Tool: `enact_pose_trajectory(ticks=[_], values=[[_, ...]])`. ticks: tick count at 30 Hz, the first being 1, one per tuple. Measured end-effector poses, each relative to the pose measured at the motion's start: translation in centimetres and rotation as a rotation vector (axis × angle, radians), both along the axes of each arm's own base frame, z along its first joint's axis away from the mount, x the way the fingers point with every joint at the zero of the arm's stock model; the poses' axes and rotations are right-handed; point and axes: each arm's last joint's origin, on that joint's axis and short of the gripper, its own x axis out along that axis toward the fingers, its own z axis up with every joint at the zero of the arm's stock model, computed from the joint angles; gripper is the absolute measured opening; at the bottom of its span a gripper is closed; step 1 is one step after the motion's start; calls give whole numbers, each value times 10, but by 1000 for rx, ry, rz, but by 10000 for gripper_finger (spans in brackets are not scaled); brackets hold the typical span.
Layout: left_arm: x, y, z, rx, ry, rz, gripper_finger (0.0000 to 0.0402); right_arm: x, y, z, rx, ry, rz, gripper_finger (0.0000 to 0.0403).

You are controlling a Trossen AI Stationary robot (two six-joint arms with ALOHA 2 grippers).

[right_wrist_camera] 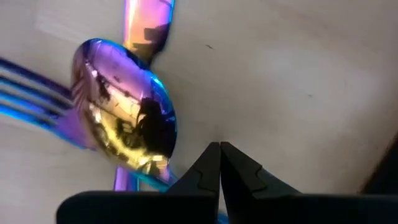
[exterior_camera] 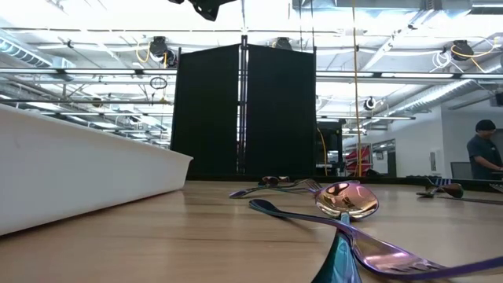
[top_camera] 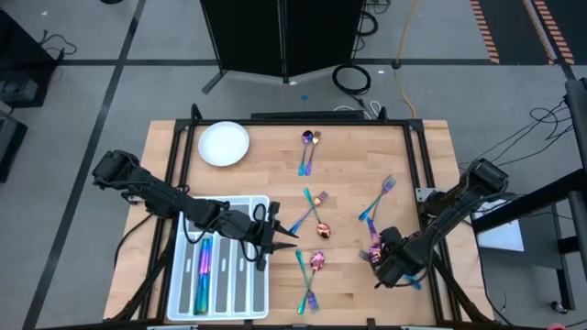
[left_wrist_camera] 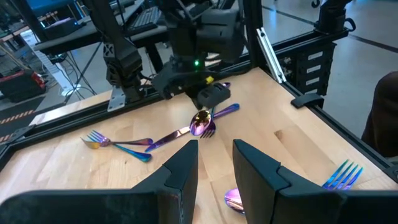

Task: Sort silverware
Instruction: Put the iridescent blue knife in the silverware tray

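Note:
Iridescent forks and spoons lie scattered flat on the wooden table: a pair near the far edge, several around the middle, and forks to the right. My right gripper is shut, low over a spoon crossed with a fork and a knife near the table's right side. It also shows in the left wrist view, the right gripper above that spoon. My left gripper is open, held beside the compartment tray's right wall. Some pieces lie in the tray. My right gripper comes from above, pointing down, and its shut fingertips stand right beside the rim of the spoon's bowl. Whether they touch the spoon or the table I cannot tell.
A white round plate sits at the far left corner. The translucent tray fills the near left. A spoon and crossed handles lie near the low camera. A black frame rims the table. A person stands far off in the room.

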Motion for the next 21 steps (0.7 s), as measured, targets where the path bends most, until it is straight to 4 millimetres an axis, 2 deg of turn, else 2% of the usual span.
enact_pose_trajectory(ticks=[7,11,16,21], values=[[0,0,0,1,0,0,102,0,5,-4,47,-44,20,0],[0,0,0,1,0,0,102,4,23,4,137,-122,16,0],[0,0,0,1,0,0,102,0,37,7,179,-179,-1,0],[0,0,0,0,0,0,102,-4,38,8,99,-236,-10,0]])
